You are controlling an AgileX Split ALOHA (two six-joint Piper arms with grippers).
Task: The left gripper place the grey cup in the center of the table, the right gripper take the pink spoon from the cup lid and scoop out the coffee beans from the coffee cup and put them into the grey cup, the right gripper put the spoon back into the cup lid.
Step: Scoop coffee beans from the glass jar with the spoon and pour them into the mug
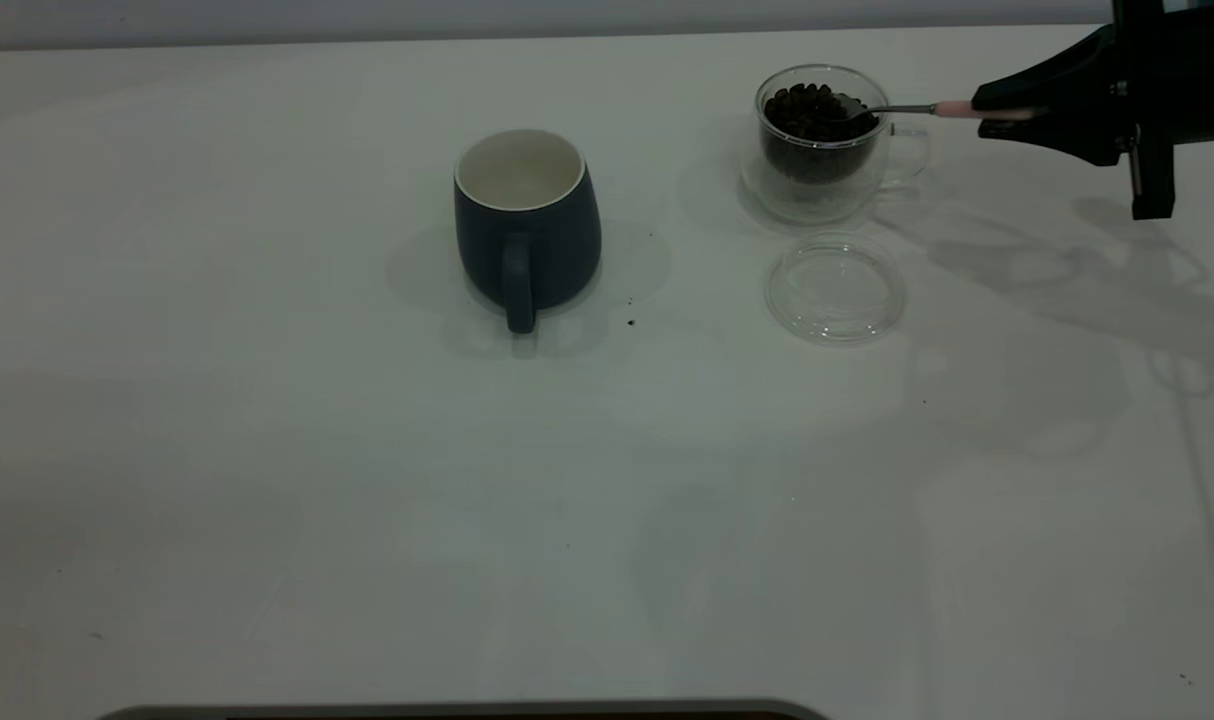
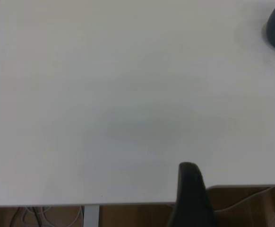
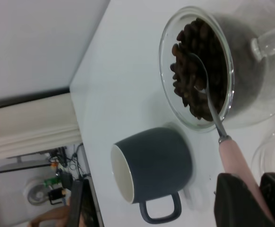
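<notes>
Coffee beans (image 1: 817,110) could spill onto the desk (image 1: 267,480) if we tilt the pink spoon (image 1: 952,108), clamped in the right gripper (image 1: 1007,112) jaws, toward the grey cup (image 1: 527,225).

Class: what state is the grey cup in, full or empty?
Empty. The grey cup shows only its off-white inside; the coffee beans sit in the coffee cup.
</notes>
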